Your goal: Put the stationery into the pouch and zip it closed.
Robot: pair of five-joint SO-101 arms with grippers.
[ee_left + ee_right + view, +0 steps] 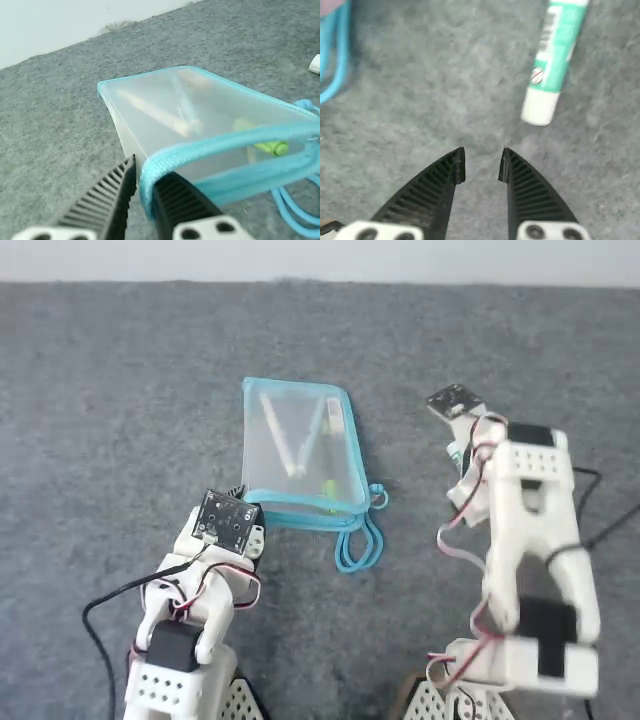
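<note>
Pouch (pixel 300 455): frosted see-through body, turquoise woven trim, matching turquoise cord loop (pixel 358 540). The trim strip caught between the fingers of the left gripper (pixel 144 175) is the same turquoise. Inside, ahead of that gripper: cream-white sticks (pixel 160 115) and a lime-green item (pixel 267 145).

Glue stick (pixel 555 55), ahead of the right gripper (pixel 482 152): teal-green barrel, white cap, small dark-and-white print patches.

Both grippers have black fingers with ribbed pads and white bases. Arms have white shells and black servo blocks. Wiring is red, white and black. Board (pixel 228 515) on the left wrist is black.

Carpet (pixel 120 390): mottled mid-grey, no pattern. Wall strip (pixel 300 260): pale off-white.
</note>
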